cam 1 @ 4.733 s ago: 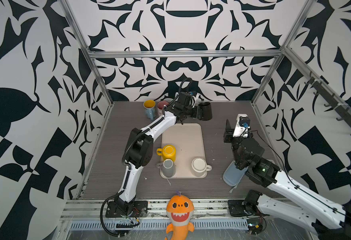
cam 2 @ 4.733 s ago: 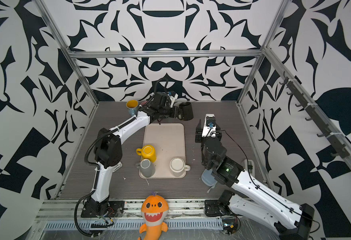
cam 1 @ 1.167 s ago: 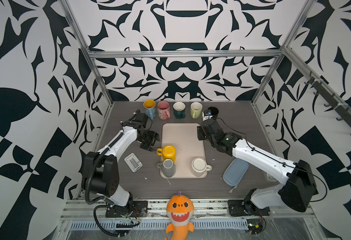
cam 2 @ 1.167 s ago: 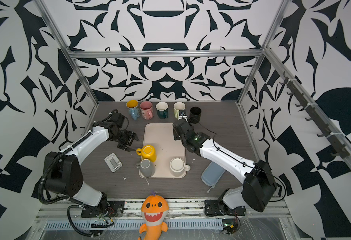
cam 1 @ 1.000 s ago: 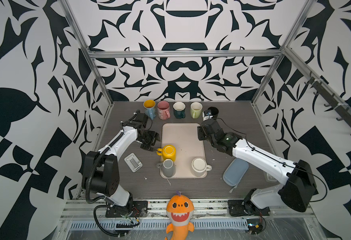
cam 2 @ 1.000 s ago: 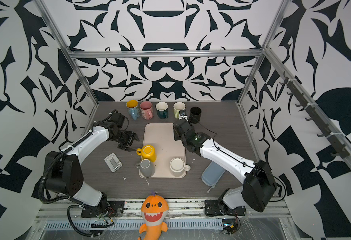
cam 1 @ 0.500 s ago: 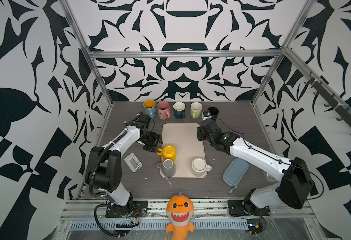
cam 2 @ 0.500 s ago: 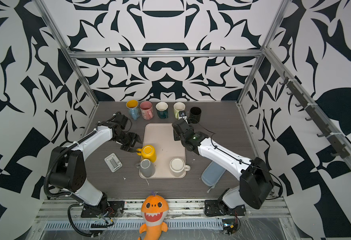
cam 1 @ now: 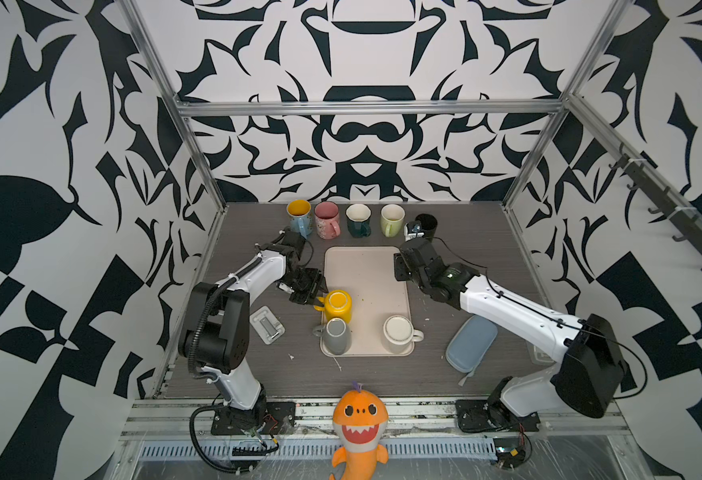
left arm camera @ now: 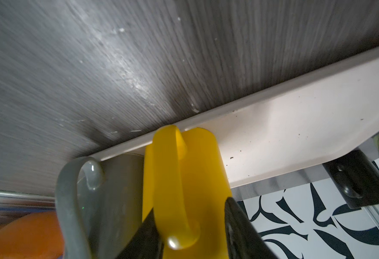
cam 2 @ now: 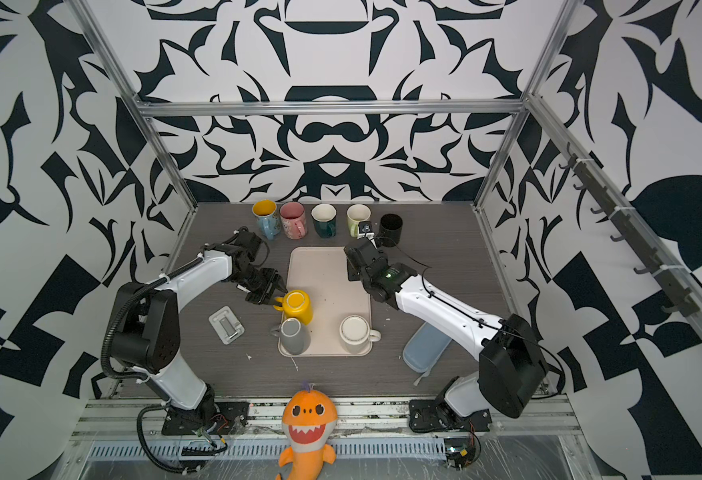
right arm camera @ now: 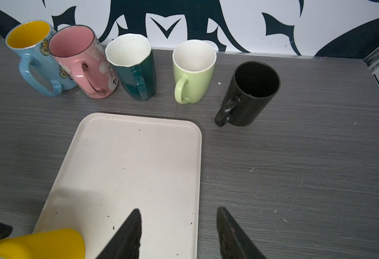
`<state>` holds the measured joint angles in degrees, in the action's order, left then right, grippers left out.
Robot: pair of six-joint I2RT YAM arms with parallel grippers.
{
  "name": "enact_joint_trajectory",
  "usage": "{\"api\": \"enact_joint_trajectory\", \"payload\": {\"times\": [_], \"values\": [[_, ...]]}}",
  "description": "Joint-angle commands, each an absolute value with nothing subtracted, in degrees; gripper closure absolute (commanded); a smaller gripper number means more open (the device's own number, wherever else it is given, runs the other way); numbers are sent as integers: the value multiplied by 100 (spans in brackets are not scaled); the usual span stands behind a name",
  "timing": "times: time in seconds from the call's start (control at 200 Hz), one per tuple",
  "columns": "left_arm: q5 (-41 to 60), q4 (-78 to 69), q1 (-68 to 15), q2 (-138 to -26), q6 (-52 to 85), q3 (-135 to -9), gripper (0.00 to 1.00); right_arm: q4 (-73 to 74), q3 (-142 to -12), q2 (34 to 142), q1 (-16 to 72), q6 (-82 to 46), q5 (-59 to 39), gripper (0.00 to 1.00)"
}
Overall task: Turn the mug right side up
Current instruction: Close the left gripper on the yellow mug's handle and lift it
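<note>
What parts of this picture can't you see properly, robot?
- Yellow mug handle: the left gripper covers its outer end in both top views, so contact is unclear.
- Left gripper's fingers in the left wrist view: they run off the picture's edge.
- Table, left wrist view: blurred.
- Right gripper's fingertips: hidden under its own arm in the top views; in the right wrist view its fingers run off the edge.
- Grey mug and white mug openings: face down, insides unseen.

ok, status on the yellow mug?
Left gripper fingers straddling the yellow mug handle, grip not confirmed. Right gripper open, holding nothing, over the tray. Mug upside down. Grey mug close beside it.
</note>
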<state>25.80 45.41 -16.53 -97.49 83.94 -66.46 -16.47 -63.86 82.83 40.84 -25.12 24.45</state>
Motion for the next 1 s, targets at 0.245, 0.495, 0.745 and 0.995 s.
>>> {"api": "enact_joint_trajectory", "payload": {"times": [0.245,0.495,0.745,0.995], "values": [[2689,4479,-1675,-9817,8432,-6521,67,-1556,-6462,8166,4057,-2620,2514,44],[2755,4351,-1671,-9861,8417,-6479,85,-1553,-6431,8157,4052,-2637,2527,44],[3039,3390,-1677,-9763,8422,-6393,100,-1566,-6412,8095,4043,-2639,2581,44],[2859,2988,-1713,-9514,7760,-6963,100,-1601,-6390,7988,4043,-2633,2619,44]]}}
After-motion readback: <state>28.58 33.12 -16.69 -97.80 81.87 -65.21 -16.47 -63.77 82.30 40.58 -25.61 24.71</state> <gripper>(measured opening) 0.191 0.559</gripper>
